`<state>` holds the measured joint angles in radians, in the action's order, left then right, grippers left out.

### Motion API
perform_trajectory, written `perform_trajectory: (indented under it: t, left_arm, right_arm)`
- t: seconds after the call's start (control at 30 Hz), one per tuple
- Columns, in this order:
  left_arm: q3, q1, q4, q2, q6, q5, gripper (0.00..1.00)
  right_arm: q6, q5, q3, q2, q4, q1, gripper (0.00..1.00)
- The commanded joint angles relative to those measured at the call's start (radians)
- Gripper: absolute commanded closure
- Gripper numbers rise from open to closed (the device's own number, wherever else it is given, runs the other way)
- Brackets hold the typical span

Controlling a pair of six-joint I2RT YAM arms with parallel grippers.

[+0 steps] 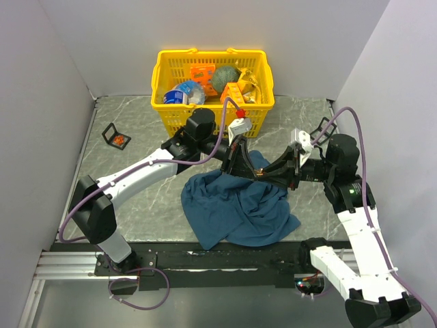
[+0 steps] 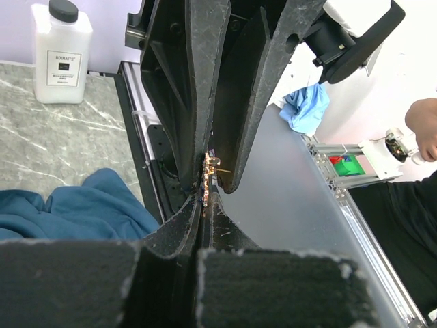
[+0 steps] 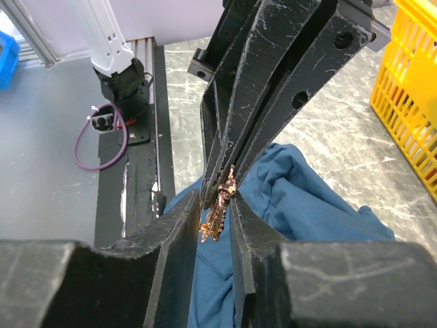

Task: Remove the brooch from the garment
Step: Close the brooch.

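Meeting point above the garment (image 1: 239, 205), which lies heaped at the middle of the counter (image 1: 307, 119) toward its near edge. My left fingers (image 3: 249, 102) are pressed together on the brooch (image 3: 218, 201), a tiny gold-and-orange piece held at their tips high above the cloth. My right fingers (image 3: 179, 236) stand narrowly apart on either side of it, tip to tip with the left pair; I cannot see them pressing on it. The step in hand, as I judge it, is the handover: one arm grips the brooch, the other is close around it. Its pin is no longer through the fabric. Next I would need a firm hold on the brooch with one gripper, then to let go with the other.
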<state>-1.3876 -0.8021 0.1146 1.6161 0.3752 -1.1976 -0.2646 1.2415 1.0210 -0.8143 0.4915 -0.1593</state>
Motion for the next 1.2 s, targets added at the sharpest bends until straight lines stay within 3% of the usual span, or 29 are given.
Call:
perform_trajectory:
  t: [0.0,0.37,0.7,1.17]
  left_arm:
    - [-0.045,-0.002,0.004,-0.025,-0.038,0.015,0.99]
    - [-0.073,-0.002,-0.082,-0.033,-0.116,0.044,0.99]
    - [-0.103,-0.003,-0.161,-0.047,-0.185,0.062,0.99]
    - [-0.131,-0.011,-0.224,-0.061,-0.239,0.082,0.99]
  right_arm:
    - [0.03,0.013,-0.01,-0.002,-0.051,0.003,0.71]
    - [0.076,0.006,-0.035,-0.009,-0.1,0.01,0.75]
    - [0.13,0.003,-0.058,-0.022,-0.153,0.017,0.89]
    - [0.2,-0.045,-0.068,-0.033,-0.2,0.03,0.96]
